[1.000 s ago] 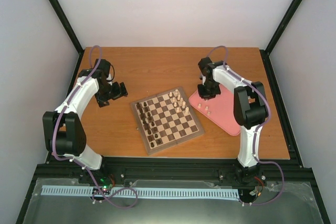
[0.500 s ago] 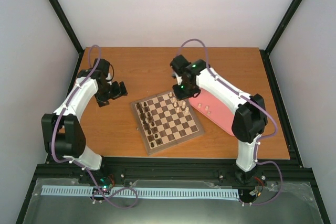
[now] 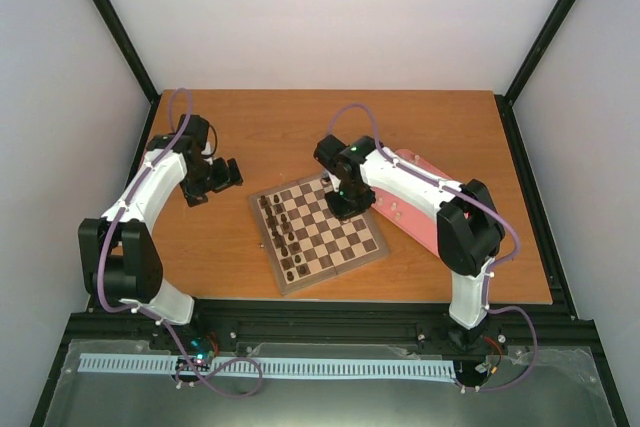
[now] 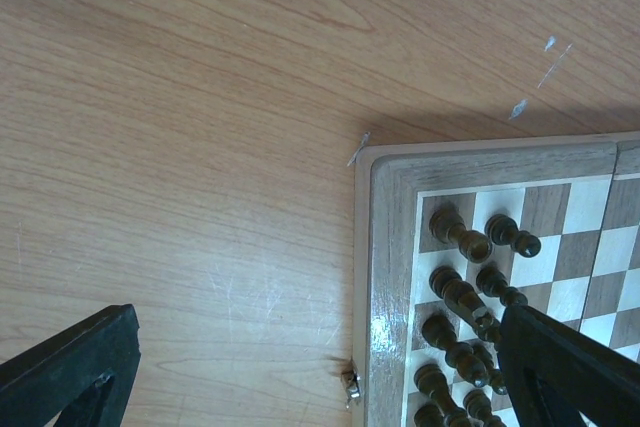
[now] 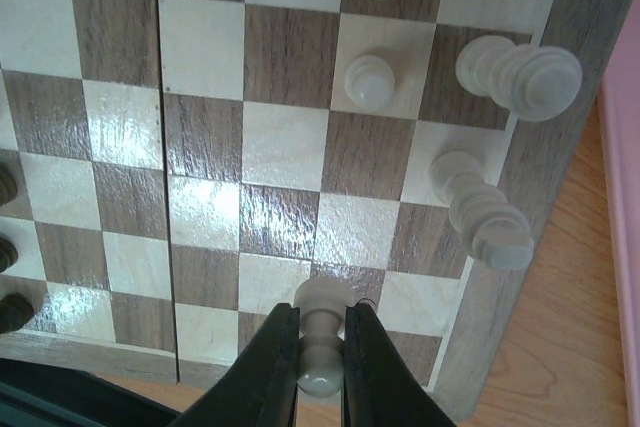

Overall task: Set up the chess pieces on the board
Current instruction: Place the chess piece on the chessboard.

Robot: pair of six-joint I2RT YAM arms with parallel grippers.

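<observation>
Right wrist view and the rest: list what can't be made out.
- Right wrist view: whether the pale chess piece in the right hand touches the board; top-down angle hides any gap.
- Top view: right arm covers that piece.
- Left wrist view: frame edge and finger cut off dark pieces.

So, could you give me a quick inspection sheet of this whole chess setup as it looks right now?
Surface: wooden table, some scuffs.
Job's things: board angled mid-table; dark pieces along its left side; pale pieces along its right side.
Clutter: pink tray right of the board, a few pale pieces on it.
Tools: right tool shut on one pale piece over the board near a corner; left tool open, empty, left of the board.
Cables: purple cables loop along both arms.
Surroundings: white walls, black frame.
</observation>
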